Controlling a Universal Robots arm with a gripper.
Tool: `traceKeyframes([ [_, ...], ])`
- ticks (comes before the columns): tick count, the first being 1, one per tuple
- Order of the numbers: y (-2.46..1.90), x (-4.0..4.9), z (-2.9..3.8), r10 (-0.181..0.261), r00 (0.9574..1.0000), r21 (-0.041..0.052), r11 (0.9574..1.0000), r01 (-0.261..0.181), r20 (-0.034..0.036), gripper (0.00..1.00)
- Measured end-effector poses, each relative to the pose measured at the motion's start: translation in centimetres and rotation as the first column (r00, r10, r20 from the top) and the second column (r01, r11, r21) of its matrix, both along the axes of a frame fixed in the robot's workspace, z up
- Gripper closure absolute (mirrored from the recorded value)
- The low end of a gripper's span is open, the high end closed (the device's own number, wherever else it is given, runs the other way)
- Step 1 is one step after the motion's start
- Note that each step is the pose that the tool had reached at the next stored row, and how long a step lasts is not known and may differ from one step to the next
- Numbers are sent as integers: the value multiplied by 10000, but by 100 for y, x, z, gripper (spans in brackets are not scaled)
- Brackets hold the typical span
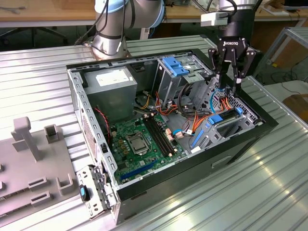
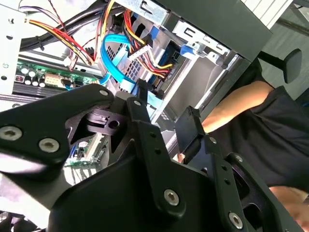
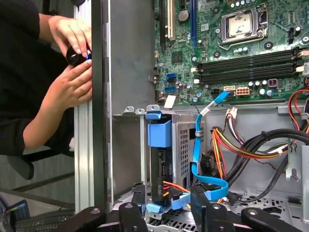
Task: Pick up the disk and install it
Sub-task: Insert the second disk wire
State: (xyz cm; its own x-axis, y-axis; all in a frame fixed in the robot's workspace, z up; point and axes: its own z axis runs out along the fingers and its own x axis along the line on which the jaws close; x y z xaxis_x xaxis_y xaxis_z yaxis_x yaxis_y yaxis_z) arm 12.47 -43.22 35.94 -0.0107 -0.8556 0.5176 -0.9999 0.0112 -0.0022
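The disk (image 3: 159,164) stands on edge in a slot of the metal drive cage (image 3: 181,145) inside the open computer case. I see its dark narrow side and a blue plastic rail (image 3: 160,133). A blue data cable (image 3: 197,145) and coloured wires run to its near end. My gripper (image 3: 166,203) is open just above that end, one finger on each side, holding nothing. In the exterior view the gripper (image 1: 228,84) hangs over the cage at the case's right end. The second wrist view shows the gripper (image 2: 164,113) with a wide gap between its fingers.
A person's hands (image 3: 72,72) hold a small black object beyond the case wall (image 3: 99,96), away from the gripper. Inside lie the motherboard (image 1: 139,139), a grey power-supply box (image 1: 113,79) and an upper cage with a blue latch (image 1: 175,67). A grey fixture plate (image 1: 29,163) sits at the exterior view's left.
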Motion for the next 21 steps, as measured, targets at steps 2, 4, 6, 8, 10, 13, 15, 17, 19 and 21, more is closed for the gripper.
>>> traceKeyframes([
  [2,5,21,0,-56,10000,-73,10000,55,-26,51],
  [4,5,20,0,-72,10000,-125,9999,72,-26,59],
  [6,6,21,0,-86,10000,-176,9998,85,-26,59],
  [8,19,23,0,-86,9997,-340,9994,78,-217,59],
  [10,46,32,-3,-91,9985,-426,9991,68,-548,59],
  [13,72,50,-16,-93,9973,-435,9990,61,-723,59],
  [15,87,64,-24,-92,9973,-433,9990,61,-724,59],
  [17,112,91,-27,-93,9973,-432,9990,61,-724,59],
  [19,118,107,-27,-94,9973,-432,9990,62,-726,59],
  [21,119,115,-27,-93,9973,-432,9990,61,-726,59],
])
